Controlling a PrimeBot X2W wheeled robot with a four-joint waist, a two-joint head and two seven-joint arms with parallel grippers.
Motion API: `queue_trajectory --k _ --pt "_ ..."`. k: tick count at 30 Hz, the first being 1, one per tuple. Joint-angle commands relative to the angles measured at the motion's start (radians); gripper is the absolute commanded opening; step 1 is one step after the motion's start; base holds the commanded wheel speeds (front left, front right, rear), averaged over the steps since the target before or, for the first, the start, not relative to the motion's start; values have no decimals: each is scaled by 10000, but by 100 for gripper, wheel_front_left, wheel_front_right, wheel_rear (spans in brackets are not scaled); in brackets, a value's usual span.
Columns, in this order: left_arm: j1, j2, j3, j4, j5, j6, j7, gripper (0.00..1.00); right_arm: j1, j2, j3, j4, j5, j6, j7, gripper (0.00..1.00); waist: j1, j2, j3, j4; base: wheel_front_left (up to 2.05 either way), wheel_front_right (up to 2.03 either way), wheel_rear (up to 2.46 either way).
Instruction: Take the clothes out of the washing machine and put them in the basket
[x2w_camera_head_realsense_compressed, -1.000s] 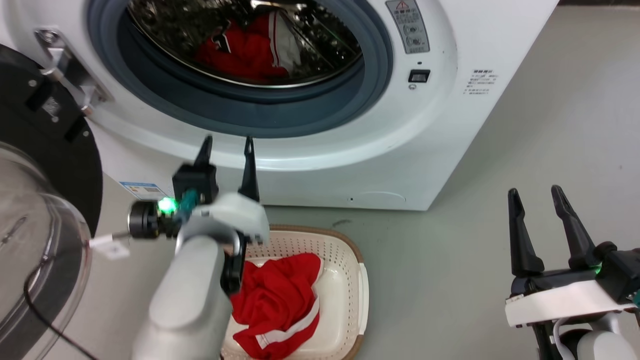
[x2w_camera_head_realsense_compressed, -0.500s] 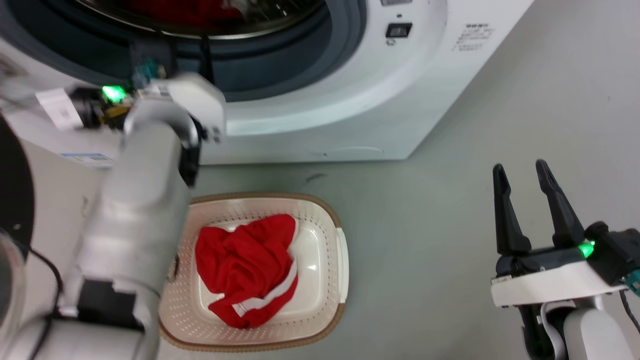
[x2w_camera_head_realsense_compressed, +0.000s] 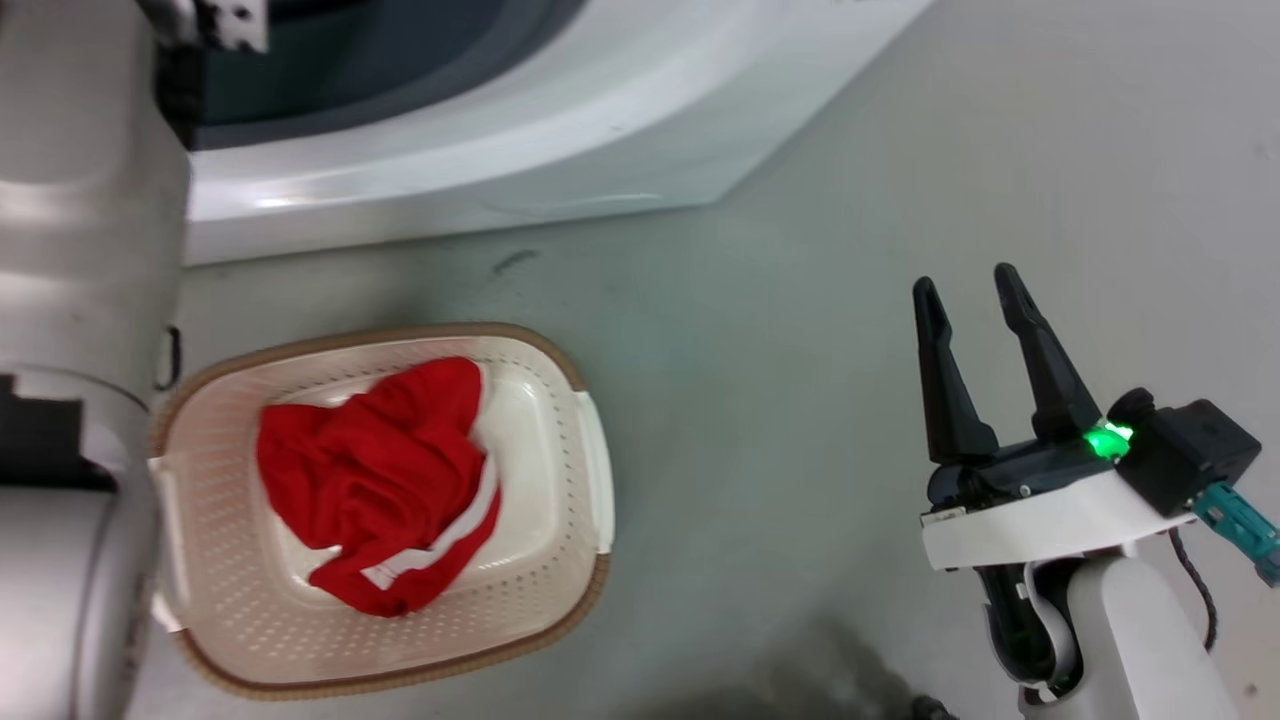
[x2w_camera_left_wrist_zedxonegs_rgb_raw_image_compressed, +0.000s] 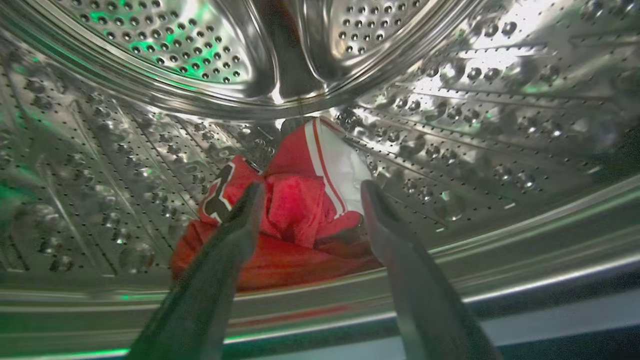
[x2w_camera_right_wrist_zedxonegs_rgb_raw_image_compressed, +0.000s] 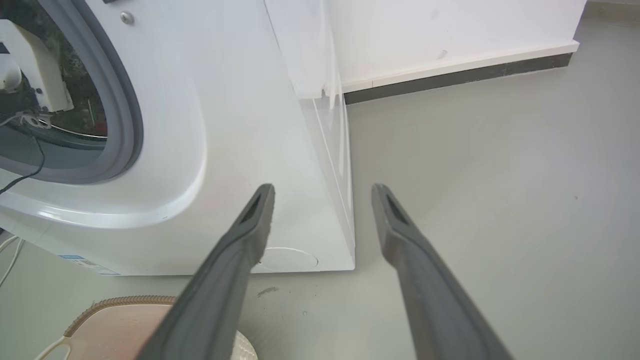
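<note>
Two pieces of the clothes are showing: one red garment (x2w_camera_head_realsense_compressed: 375, 480) is lying crumpled in the basket (x2w_camera_head_realsense_compressed: 598, 470), which is sitting on the floor (x2w_camera_head_realsense_compressed: 780, 380) just in front of the washing machine (x2w_camera_head_realsense_compressed: 480, 170). The second garment (x2w_camera_left_wrist_zedxonegs_rgb_raw_image_compressed: 300, 215) is lying bunched at the bottom of the steel drum (x2w_camera_left_wrist_zedxonegs_rgb_raw_image_compressed: 450, 125), near its front lip. This one is looking light, soft and limp, so it is likely going to sag and trail when lifted, and a loose end could be catching on the door seal on the way out. The raised fold at the top of the heap, where the red cloth is meeting the white-striped panel, is probably offering the thickest bite. A pinch on a single thin edge would risk slipping. The left gripper (x2w_camera_left_wrist_zedxonegs_rgb_raw_image_compressed: 312, 186) is reaching into the drum with its fingers (x2w_camera_left_wrist_zedxonegs_rgb_raw_image_compressed: 215, 280) spread wide to either side of that fold, gripping nothing. Whether the tips are touching the cloth cannot be told. The right gripper (x2w_camera_head_realsense_compressed: 965, 278) is hanging over bare floor, well apart from the basket, its fingers parted and empty.
</note>
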Motion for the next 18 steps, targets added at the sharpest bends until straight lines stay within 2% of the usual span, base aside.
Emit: queue_trajectory --k 1,9,12,18 --pt "-310 197 -109 129 132 -15 184 100 -219 11 95 79 97 -3 -62 100 -1 0 536 -517 0 0 0" --pt "-1707 1016 -590 489 582 -66 1345 100 -571 11 537 256 504 -3 -126 100 -1 0 1263 -1147 0 0 0" --pt "-2016 1102 -763 559 720 87 1886 100 -603 10 653 216 653 -3 -128 100 -1 0 1476 -1308 0 0 0" --pt "-2549 1623 -885 643 801 79 3024 100 -597 11 922 189 858 -3 -117 100 -1 0 1712 -1605 0 0 0"
